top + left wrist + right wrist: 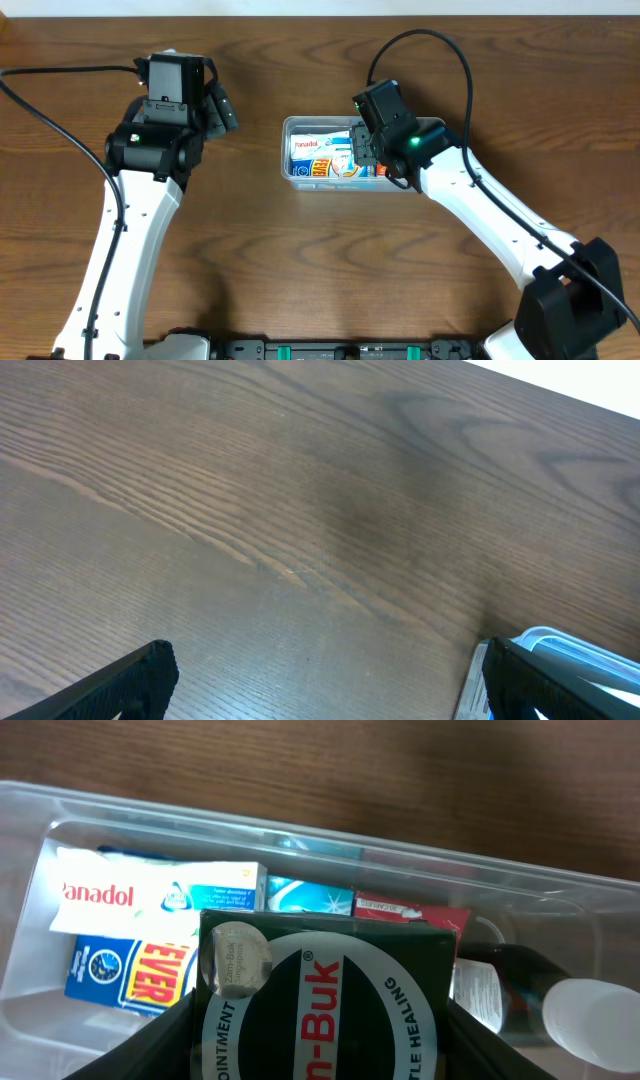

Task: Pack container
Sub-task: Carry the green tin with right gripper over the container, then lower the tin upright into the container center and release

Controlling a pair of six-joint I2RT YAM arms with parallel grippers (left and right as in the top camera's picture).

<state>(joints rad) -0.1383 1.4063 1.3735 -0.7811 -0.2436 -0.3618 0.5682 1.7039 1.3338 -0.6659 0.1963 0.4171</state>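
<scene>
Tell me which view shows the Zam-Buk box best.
Right wrist: the Zam-Buk box fills the foreground, label readable, over the container. Overhead, the right claw hides most of it. Left wrist shows none of it.

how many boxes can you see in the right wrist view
5: the Zam-Buk box in the right gripper over the container; inside it, the Panadol box at left, the blue-and-yellow box next to it, a teal box and a red box behind. More may be hidden.

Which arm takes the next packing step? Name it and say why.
Right. The right gripper grips the Zam-Buk box over the container; the left gripper hangs open over the table, off to the side.
</scene>
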